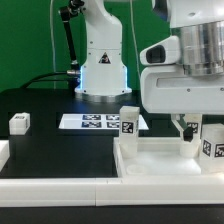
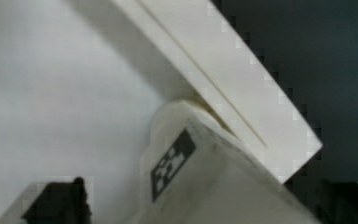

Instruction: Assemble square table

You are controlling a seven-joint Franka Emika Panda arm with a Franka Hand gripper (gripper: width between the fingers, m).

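the white table top (image 1: 165,160) lay at the worktop's front edge, toward the corner on the exterior view's right, its raised rim facing up. the gripper (image 1: 187,129) hung low over it, well away from the far edge where the arm's base stood. the marker board (image 1: 98,122) lay mid-worktop. one leg (image 1: 128,121) stood upright at the top's corner nearest that board. a second leg (image 1: 211,146) stood just beside the fingers. a third leg (image 1: 20,123) sat alone near the edge on the exterior view's left.

in the wrist view the table top (image 2: 60,90) filled most of the picture. the gripper (image 2: 194,205) had its fingers spread wide, pinching nothing. a tagged leg (image 2: 194,165), probably the second one, lay between them near the rim.

the step looked like taking hold of this leg to seat it in the top. it would go best with the fingers centred on the leg's sides and closed squarely. the leg should be kept upright so that it did not bind, clear of the rim.
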